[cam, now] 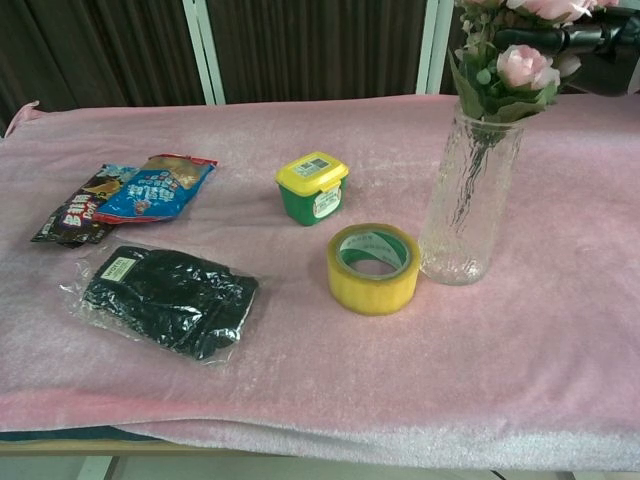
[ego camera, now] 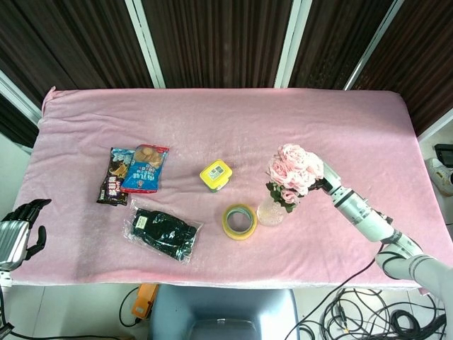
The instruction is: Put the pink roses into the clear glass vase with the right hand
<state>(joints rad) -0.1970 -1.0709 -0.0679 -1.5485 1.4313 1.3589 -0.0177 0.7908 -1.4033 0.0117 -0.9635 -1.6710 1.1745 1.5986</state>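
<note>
Your robot's bodywork: one pale arm and two dark robot hands.

Your right arm (ego camera: 368, 222) is built of rounded silver-white segments parted by thin dark joint rings, with a small black fitting on its upper side near the wrist and a lighter grey elbow section low at the frame's corner. The right robot hand (cam: 590, 40) shows as glossy black plastic in the chest view, its fingers slim and smooth. Your left robot hand (ego camera: 20, 228) has black segmented fingers above a ribbed silver-grey palm housing, with metallic glints between the finger sections.
</note>
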